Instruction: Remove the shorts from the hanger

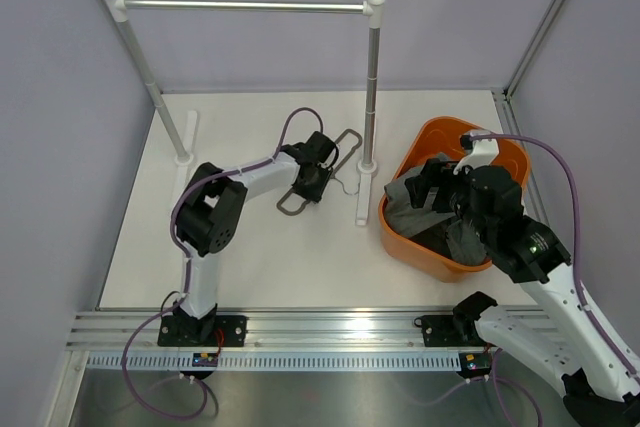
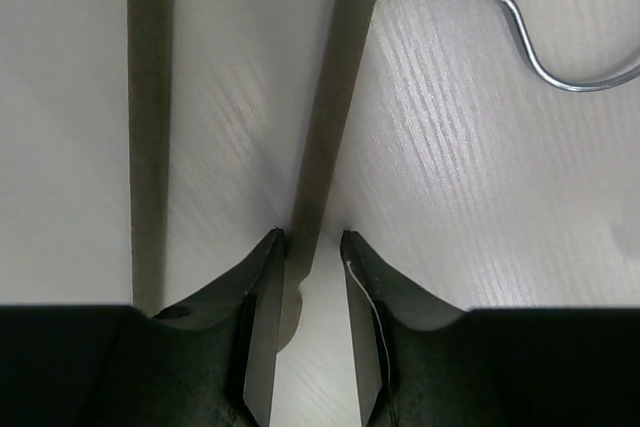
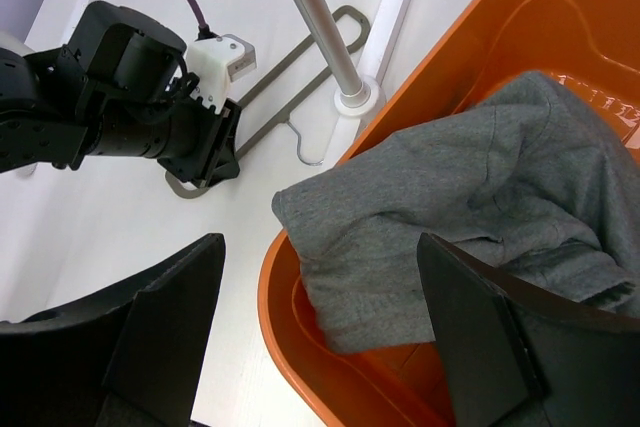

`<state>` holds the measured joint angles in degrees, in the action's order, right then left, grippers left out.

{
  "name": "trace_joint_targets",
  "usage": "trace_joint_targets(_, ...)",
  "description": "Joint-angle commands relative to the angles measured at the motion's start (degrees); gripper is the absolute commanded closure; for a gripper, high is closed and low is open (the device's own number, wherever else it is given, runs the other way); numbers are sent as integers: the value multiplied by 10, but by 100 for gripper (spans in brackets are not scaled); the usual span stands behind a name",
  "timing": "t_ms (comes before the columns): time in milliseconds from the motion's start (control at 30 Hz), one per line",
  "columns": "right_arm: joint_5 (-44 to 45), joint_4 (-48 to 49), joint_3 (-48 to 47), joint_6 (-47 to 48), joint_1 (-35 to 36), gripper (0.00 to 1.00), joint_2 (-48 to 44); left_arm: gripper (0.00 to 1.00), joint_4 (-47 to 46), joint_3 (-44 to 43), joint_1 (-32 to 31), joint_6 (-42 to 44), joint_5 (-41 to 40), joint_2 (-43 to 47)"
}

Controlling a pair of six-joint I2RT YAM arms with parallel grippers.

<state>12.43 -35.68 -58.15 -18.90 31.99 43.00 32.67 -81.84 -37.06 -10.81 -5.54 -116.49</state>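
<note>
The hanger point(image 1: 347, 137) lies flat on the white table, a thin grey loop with its hook point(image 2: 525, 32) at the middle of one long side, bare of cloth. My left gripper point(image 1: 312, 179) is down on it; in the left wrist view one hanger bar point(image 2: 338, 77) runs between the narrowly parted jaws of the gripper point(image 2: 312, 239), against the left finger, with table showing beside the right one. The grey shorts point(image 3: 450, 187) lie in the orange basin point(image 3: 285, 342), one edge draped over its rim. My right gripper point(image 3: 322, 247) hangs wide open above the shorts point(image 1: 405, 209), not touching them.
A silver rail point(image 1: 245, 6) with white joints spans the back on two posts. Its right post point(image 1: 372, 77) and white foot point(image 1: 360, 202) stand between the hanger and the orange basin point(image 1: 440, 130). Grey walls close in the table on three sides.
</note>
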Motion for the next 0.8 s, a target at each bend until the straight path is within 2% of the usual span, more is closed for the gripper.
trace_joint_targets(0,0,-6,-9,-2,-3,13,-12,68,-30,29,25,-9,123,-29)
trace_joint_targets(133,-3,-11,-5,-5,-3,13,-17,69,-28,33,34,-10,139,-26)
trace_joint_targets(267,1,-14,-4,-3,-3,14,-24,64,-22,33,33,-14,134,2)
trace_joint_targets(333,-1,-15,-6,-4,-3,13,-25,62,2,20,34,-16,106,-1)
trace_joint_targets(433,-3,-15,-5,-4,-3,13,-27,49,34,8,30,-17,57,-11)
trace_joint_targets(533,-5,-13,-2,-4,-3,13,-27,48,42,12,28,-18,13,-12)
trace_joint_targets(633,-13,-11,1,-9,-3,14,-25,68,43,18,24,-20,-4,-21)
trace_joint_targets(667,-14,-10,1,-10,-3,14,-25,90,42,19,24,-24,-4,-27)
trace_joint_targets(733,-14,-11,1,-11,-3,14,-26,99,42,23,24,-25,1,-31)
trace_joint_targets(767,-14,-11,1,-12,-3,14,-26,100,39,25,23,-25,15,-32)
